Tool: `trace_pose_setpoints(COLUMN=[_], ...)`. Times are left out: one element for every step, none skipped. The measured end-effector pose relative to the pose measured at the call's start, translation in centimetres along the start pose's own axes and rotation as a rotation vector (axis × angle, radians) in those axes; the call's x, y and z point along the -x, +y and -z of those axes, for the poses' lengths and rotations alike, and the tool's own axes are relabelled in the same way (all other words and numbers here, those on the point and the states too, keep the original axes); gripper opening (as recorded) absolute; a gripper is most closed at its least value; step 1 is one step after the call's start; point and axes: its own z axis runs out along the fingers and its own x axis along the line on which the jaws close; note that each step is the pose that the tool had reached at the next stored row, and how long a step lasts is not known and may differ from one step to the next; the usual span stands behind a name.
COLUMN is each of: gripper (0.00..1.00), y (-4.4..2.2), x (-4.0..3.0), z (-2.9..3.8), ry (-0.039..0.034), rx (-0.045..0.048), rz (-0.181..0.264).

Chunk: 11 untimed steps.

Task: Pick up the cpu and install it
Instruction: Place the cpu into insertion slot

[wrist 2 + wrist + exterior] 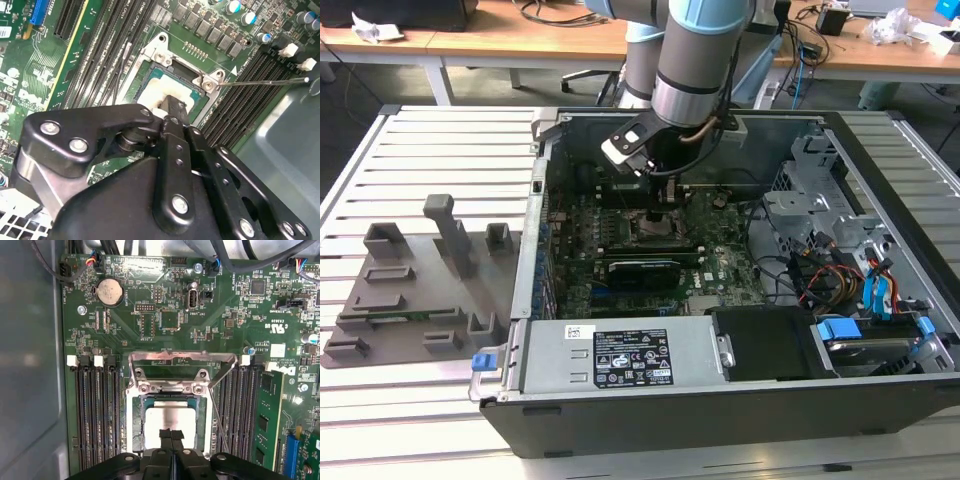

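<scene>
Here, an open computer case is laid flat on a slatted tabletop, with the robot arm poised over its interior. The cpu is found lying flat inside the socket frame, near the middle of the motherboard, between two banks of memory slots. The frame's metal load plate is swung up and open. A thin lever rod is seen released to one side in the second wrist view.

The gripper is clenched, its two fingers pressed together with no gap between them, and nothing is clasped. Its tips are placed just over one edge of the silvery chip. Whether contact is made cannot be told.

The chip is judged to be light, thin and stiff, with a smooth metal top that is likely slippery. The contacts beneath are judged fragile and easily bent. It is best gripped by two opposite edges, kept level, and never forced.
</scene>
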Motion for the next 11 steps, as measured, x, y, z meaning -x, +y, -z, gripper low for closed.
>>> trace_pose_setpoints(gripper=[0.11, 0.11, 0.11, 0.11, 0.11, 0.11, 0.11, 0.11, 0.11, 0.11, 0.11], y=[-0.05, -0.11, -0.16, -0.15, -0.13, -0.10, -0.09, -0.06, -0.05, -0.04, -0.02], x=[0.00, 0.00, -0.01, -0.01, -0.02, -0.03, -0.04, -0.05, -0.04, -0.04, -0.04], z=[-0.01, -0.04, -0.14, -0.25, -0.47, -0.68, -0.83, -1.13, -1.31, -1.37, -1.40], ry=[0.0000, 0.0001, 0.0002, 0.0002, 0.0000, 0.0001, 0.0001, 0.0000, -0.0009, -0.0011, -0.0010], rx=[0.0000, 0.0001, 0.0001, 0.0001, 0.0000, 0.0000, -0.0002, -0.0009, -0.0017, -0.0019, -0.0020], rz=[0.000, 0.000, 0.000, 0.000, 0.000, 0.000, 0.000, 0.000, 0.000, 0.000, 0.000])
